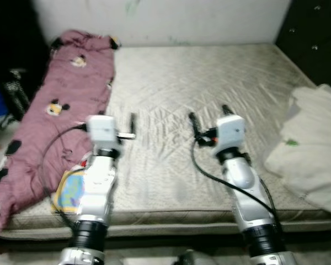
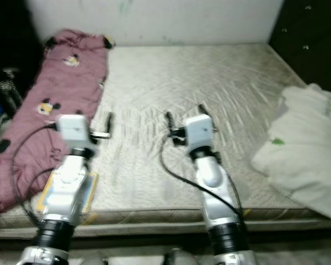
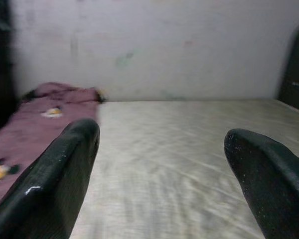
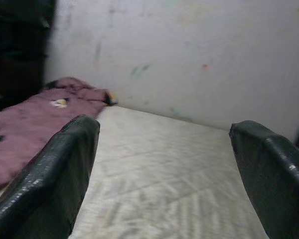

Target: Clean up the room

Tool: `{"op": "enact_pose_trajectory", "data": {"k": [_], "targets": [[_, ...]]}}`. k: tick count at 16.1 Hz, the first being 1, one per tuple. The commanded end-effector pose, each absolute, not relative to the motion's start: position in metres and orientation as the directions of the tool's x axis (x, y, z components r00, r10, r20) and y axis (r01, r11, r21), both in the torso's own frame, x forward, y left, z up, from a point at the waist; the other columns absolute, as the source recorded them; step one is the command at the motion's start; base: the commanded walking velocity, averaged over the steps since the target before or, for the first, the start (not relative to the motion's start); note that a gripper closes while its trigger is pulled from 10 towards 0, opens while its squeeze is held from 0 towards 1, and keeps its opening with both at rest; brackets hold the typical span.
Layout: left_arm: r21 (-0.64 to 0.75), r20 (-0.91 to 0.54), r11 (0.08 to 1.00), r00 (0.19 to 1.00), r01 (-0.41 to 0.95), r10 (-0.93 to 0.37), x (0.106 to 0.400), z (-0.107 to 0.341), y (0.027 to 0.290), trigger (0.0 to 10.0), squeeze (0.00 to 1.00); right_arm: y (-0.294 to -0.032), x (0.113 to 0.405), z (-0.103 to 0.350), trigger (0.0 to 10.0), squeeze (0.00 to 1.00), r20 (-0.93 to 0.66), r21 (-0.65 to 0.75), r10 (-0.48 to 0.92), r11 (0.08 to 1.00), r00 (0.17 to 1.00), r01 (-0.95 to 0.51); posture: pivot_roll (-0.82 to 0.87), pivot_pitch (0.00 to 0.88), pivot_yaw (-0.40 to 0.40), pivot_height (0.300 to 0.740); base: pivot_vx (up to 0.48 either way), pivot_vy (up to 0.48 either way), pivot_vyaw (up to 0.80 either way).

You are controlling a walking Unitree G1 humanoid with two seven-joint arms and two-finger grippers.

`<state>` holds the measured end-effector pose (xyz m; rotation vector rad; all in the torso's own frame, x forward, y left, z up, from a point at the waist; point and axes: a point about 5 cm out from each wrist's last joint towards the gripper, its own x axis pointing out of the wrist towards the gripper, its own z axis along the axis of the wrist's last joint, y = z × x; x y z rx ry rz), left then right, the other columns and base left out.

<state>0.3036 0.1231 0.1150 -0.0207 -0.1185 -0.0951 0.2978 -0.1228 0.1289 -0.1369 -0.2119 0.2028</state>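
Bed (image 1: pixel 209 83) is big, with a pink blanket (image 1: pixel 60 105) along its left side, a white pillow (image 1: pixel 314 149) right, a small book (image 1: pixel 69 190) near me. Both grippers, left gripper (image 1: pixel 133 127) and right gripper (image 1: pixel 208 118), hover spread apart. I should reach slowly for the blanket.

Mattress (image 1: pixel 209 77): pale beige-grey, quilted diamond/wavy stitch pattern. Blanket (image 1: pixel 60 105): dusty pink-maroon, printed with cartoon mouse heads in black, yellow and white. Pillow (image 1: pixel 311 143) on the robot's right: off-white/cream, small green mark. Flat book-like item (image 1: pixel 69 190) under the left arm: yellow border, blue-green picture. Wall (image 1: pixel 171 19): white, faint green smudges. Headboard (image 1: pixel 317 33): black, tufted with shiny studs. Arms silver with white wrist housings, fingers (image 3: pixel 55 189) glossy black, cables black.
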Motion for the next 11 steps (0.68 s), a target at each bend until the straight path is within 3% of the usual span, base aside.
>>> {"op": "enact_pose_trajectory", "data": {"k": [1, 11], "targets": [[0.000, 0.125, 0.997, 0.989, 0.076, -0.075, 0.3051, 0.1174, 0.1298, 10.0, 0.00, -0.1170, 0.2988, 0.1315, 10.0, 0.00, 0.207, -0.151, 0.224, 0.969, 0.952, -0.195, -0.06, 0.000, 0.022, 0.740, 0.000, -0.360, 0.00], [-0.002, 0.123, 0.997, 0.990, 0.075, -0.074, 0.3051, 0.1165, 0.1283, 10.0, 0.00, -0.1175, 0.2987, 0.1298, 10.0, 0.00, 0.202, -0.169, 0.233, 0.965, 0.951, -0.200, -0.06, 0.000, 0.018, 0.740, 0.000, -0.356, 0.00]]}}
